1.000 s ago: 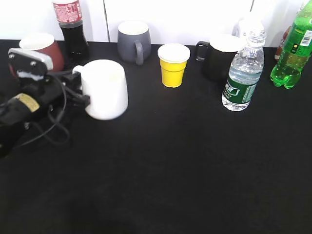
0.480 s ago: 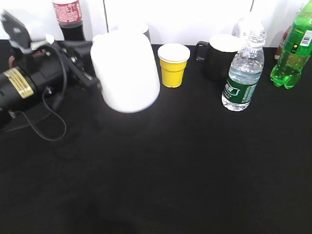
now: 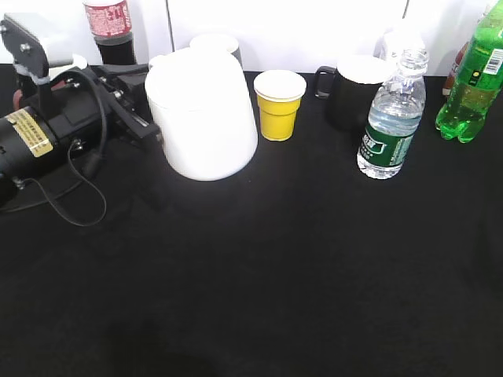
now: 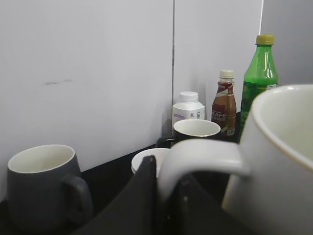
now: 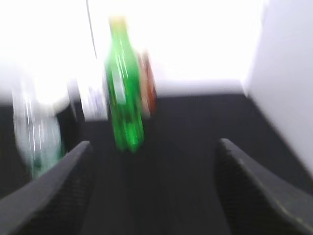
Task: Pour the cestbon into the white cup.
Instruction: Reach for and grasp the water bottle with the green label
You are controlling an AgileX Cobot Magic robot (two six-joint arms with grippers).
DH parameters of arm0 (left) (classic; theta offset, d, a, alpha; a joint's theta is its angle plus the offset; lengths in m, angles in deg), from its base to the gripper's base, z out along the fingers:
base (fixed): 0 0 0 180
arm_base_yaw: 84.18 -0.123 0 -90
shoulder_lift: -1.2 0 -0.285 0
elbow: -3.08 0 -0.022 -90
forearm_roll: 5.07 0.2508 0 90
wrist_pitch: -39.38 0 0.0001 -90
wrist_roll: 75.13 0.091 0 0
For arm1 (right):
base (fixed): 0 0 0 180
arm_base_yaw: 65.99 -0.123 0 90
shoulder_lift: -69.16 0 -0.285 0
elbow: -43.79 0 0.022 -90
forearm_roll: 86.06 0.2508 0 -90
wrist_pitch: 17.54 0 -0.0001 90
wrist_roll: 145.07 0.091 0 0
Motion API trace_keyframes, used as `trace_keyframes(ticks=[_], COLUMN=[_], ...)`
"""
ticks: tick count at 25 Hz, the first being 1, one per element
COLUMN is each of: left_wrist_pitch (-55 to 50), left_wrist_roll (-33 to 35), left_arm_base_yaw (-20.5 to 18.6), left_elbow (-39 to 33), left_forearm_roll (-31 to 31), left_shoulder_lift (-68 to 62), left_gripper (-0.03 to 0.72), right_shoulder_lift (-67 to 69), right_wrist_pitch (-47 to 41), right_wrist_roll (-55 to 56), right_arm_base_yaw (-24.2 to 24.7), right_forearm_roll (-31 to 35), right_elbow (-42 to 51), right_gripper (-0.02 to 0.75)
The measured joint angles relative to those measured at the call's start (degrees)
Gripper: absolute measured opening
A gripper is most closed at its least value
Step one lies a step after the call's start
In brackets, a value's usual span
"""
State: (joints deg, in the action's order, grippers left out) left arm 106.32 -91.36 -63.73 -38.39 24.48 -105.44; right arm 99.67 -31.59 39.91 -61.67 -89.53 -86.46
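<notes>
- The white cup [image 3: 203,118] has been carried, since a second ago, from the table's left side toward the middle and raised; over the last half second it has barely shifted, so the carry looks nearly done.
- The left gripper [image 3: 134,106] is clamped on the cup's loop handle [image 4: 198,159]; the wrist view shows the dark fingers [image 4: 142,198] closed either side of it.
- Whether the cup's base touches the black table [image 3: 259,275] I cannot tell.
- Judgement: the cup is being staged as a pouring target; the pour itself has not begun.
- The cestbon [image 3: 393,118] stands upright and untouched at about 3 o'clock from the cup, well apart, cap off.
- The right gripper [image 5: 151,186] is spread wide and empty; its view is blurred, with the bottle [image 5: 36,134] off at 9 o'clock.
- Close neighbours: yellow cup [image 3: 280,104] just beside the white cup at 2 o'clock, grey mug [image 4: 44,186] behind at 12.
- The black mug [image 3: 355,90] and green soda bottle [image 3: 474,78] crowd the cestbon; open table lies toward 6 o'clock.
</notes>
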Motion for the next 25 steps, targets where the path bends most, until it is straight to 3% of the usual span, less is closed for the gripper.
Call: trace_keyframes(ticks=[4,9,11,17,20,21,25], left_wrist_pitch=[0.0,0.0,0.0,0.0,0.0,0.0,0.0], left_wrist_roll=[0.0,-0.1,-0.1,-0.1,-0.1,-0.1,-0.1], left_arm_base_yaw=[0.0,0.0,0.0,0.0,0.0,0.0,0.0], left_elbow=[0.0,0.0,0.0,0.0,0.0,0.0,0.0], left_forearm_roll=[0.0,0.0,0.0,0.0,0.0,0.0,0.0], left_shoulder_lift=[0.0,0.0,0.0,0.0,0.0,0.0,0.0], left_gripper=[0.037,0.037,0.037,0.037,0.037,0.037,0.037], right_shoulder_lift=[23.5,45.7,51.3,67.6,76.0,78.6,81.3], right_wrist_pitch=[27.3,38.6,43.7,60.8,70.7,72.9,75.6], right_wrist_roll=[-0.1,1.5,6.8,17.7,15.8,15.7,15.6], right_arm_base_yaw=[0.0,0.0,0.0,0.0,0.0,0.0,0.0], right_forearm_roll=[-0.2,-1.0,-5.8,-30.0,-35.3,-36.7,-39.2], right_elbow=[4.5,4.9,4.9,5.0,4.5,3.6,-1.2], right_gripper=[0.573,0.573,0.573,0.573,0.584,0.624,0.672])
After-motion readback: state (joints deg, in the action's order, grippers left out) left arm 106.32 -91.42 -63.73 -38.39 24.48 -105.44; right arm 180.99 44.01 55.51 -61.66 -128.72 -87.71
